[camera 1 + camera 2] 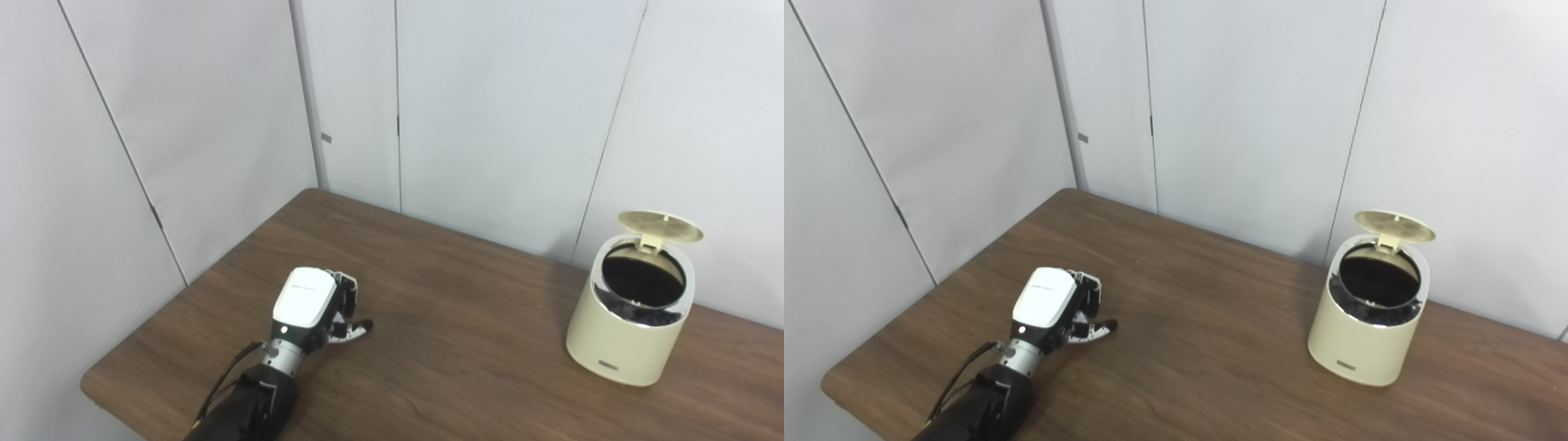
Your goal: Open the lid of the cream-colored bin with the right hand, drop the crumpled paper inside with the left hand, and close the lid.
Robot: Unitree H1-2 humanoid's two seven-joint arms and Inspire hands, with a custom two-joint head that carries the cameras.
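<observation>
Your round cream-colored plastic bin (625, 334) already stands with its flat disc lid (660, 224) up — so the opening step looks done, though the right hand is nowhere in either view. The lid is hinged at the far rim and tips back toward the wall, leaving the dark mouth bare and facing upward, a little toward you. The bin is upright on the brown wooden desk (459, 318), its long axis vertical and its small front label turned to the near edge.

Your left hand (318, 306) rests low over the desk, white back uppermost, its fingers (348, 293) curled under and pointing away from you. You cannot tell whether they hold the crumpled paper — none shows in either view, on the desk or in the hand. The bin sits well apart from those fingers, off to their right. Judging by this, the drop and the closing of the lid remain.
</observation>
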